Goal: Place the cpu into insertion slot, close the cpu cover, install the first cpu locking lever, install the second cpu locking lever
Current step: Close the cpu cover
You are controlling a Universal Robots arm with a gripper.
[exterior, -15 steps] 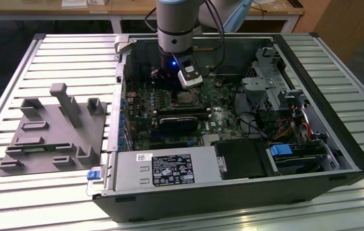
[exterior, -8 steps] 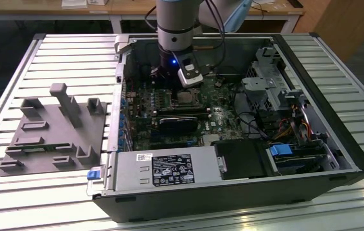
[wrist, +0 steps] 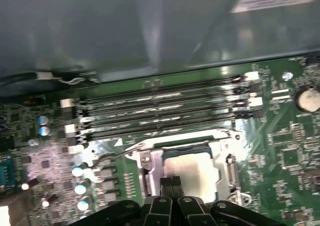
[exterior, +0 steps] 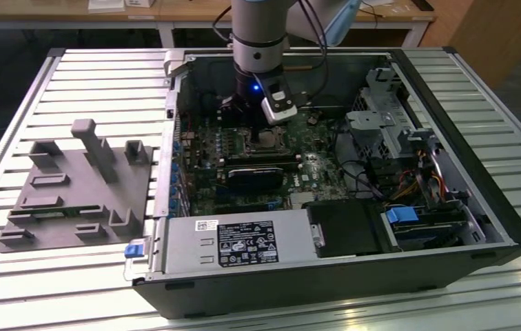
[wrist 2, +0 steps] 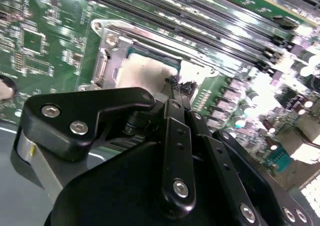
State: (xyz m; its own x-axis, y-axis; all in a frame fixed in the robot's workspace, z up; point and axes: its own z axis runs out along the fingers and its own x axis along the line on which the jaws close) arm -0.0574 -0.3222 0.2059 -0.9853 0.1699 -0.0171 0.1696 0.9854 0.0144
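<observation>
A: Upper middle of the exterior view, where's the cpu [exterior: 267,142]?
B: Seated in the insertion slot [wrist: 231,167], I judge. My gripper [wrist: 170,182] has fingers pressed together, holding nothing, tips at the cpu's edge.
A: Which step?
B: Probably the cpu cover [wrist 2: 106,61]; I can't tell whether it's down. Next calls for slow, gentle travel.

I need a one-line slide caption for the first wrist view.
The shut gripper at the edge of the cpu, seated in the insertion slot beside the memory slots.
</observation>
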